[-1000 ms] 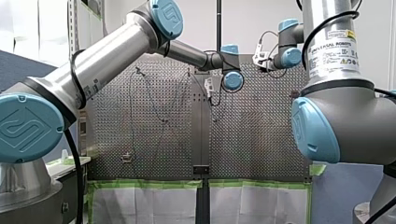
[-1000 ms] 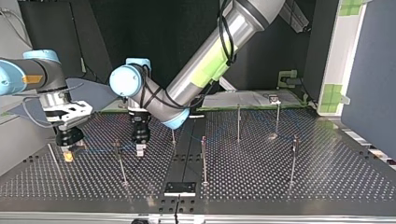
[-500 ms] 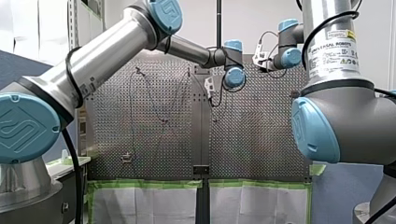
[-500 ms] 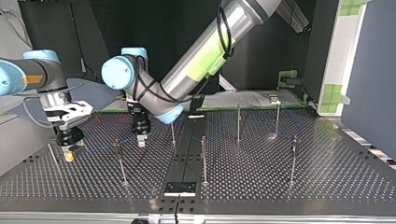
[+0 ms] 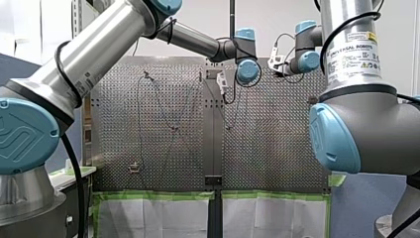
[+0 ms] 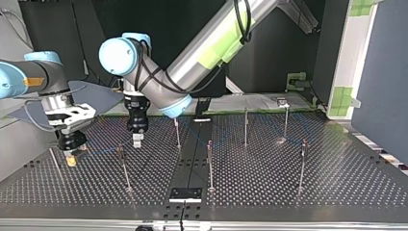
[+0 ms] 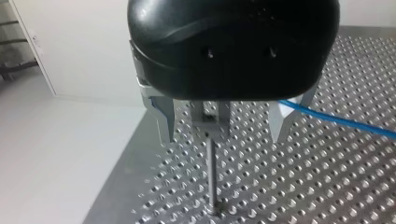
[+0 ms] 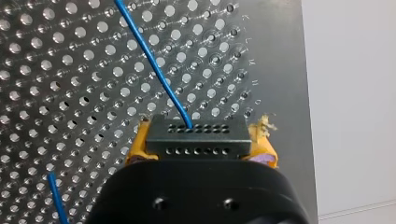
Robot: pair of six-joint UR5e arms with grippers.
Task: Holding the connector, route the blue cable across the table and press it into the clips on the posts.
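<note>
The blue cable (image 8: 154,65) is a thin, smooth, round strand that plugs into a black, rectangular connector (image 8: 196,137) with two rows of small holes. My right jaws, yellow-padded, are clamped on that connector over the perforated metal worktop (image 8: 56,102). My left jaws, bare metal, stand apart around a slim steel post (image 7: 211,172). The cable seems to pass just beside one finger.

A plain white wall (image 5: 277,12) fills twelve o'clock in the front view. A dark blue partition panel (image 5: 12,67) stands at nine, and white sheets edged with green tape (image 5: 148,218) show at six. In the top view a black backdrop (image 6: 72,29) spans eleven to twelve, with a white upright board bearing green tape patches (image 6: 353,53) at two.
</note>
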